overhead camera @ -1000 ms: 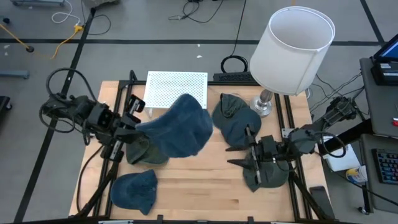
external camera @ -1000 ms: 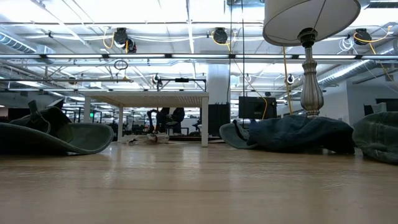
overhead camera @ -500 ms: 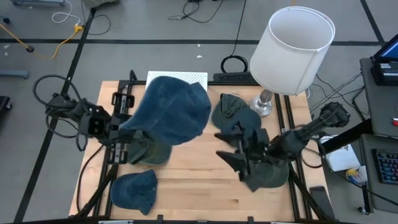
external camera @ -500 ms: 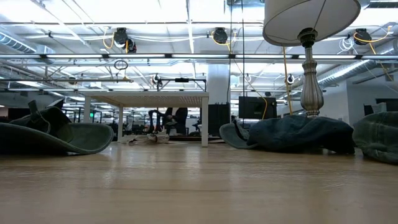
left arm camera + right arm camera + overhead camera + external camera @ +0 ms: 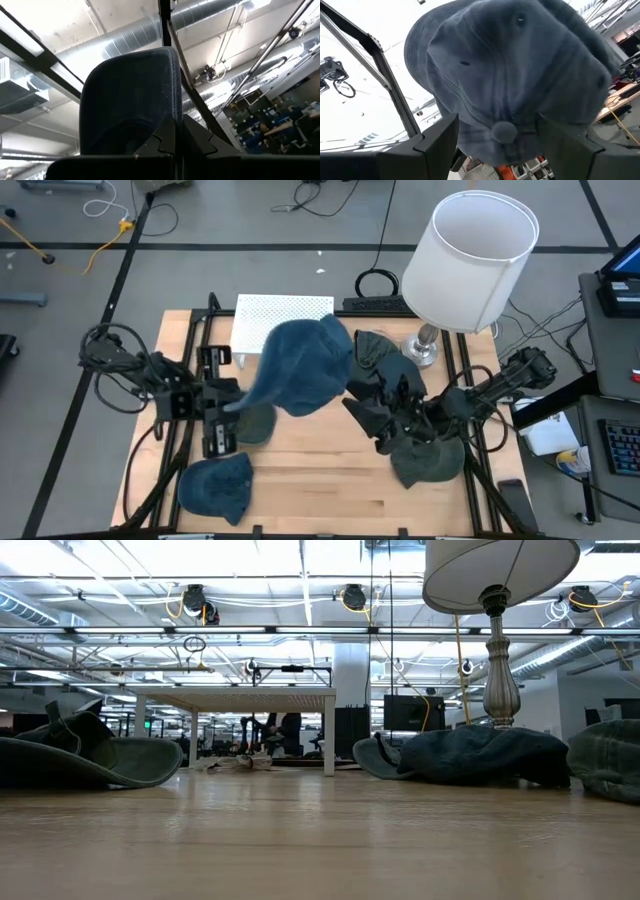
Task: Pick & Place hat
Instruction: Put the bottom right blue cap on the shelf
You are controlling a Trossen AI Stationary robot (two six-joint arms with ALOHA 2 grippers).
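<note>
A blue hat [image 5: 300, 365] hangs lifted above the table's middle, with my left gripper [image 5: 238, 404] shut on it. In the left wrist view the hat [image 5: 130, 100] rises above the shut fingers. My right gripper [image 5: 358, 398] is open and tipped upward at the hat's right side. In its wrist view the crown's top button [image 5: 504, 132] sits between its two spread fingers [image 5: 437, 142]; whether they touch the crown I cannot tell. Other hats lie on the table: a green one [image 5: 250, 425] under my left gripper, a blue one [image 5: 215, 485] at the near left. My left gripper pinches the hat's brim edge [image 5: 172, 120] between its two shut fingers, coming from the table's left and slanting upward. The hat is lifted clear of the table and stands up and away from the fingers, crown toward the right arm.
A lamp with a white shade [image 5: 470, 245] stands on its base [image 5: 425, 345] at the far right. A white perforated board [image 5: 285, 318] lies at the far edge. A dark hat [image 5: 375, 365] and a green hat [image 5: 430, 460] lie under my right arm.
My left gripper has moved toward the table's right and near edge and rolled, swinging the blue hat so its crown faces the right arm. My right gripper has moved left and toward the far edge to the hat, tipped upward, and its fingers stand wider apart.
</note>
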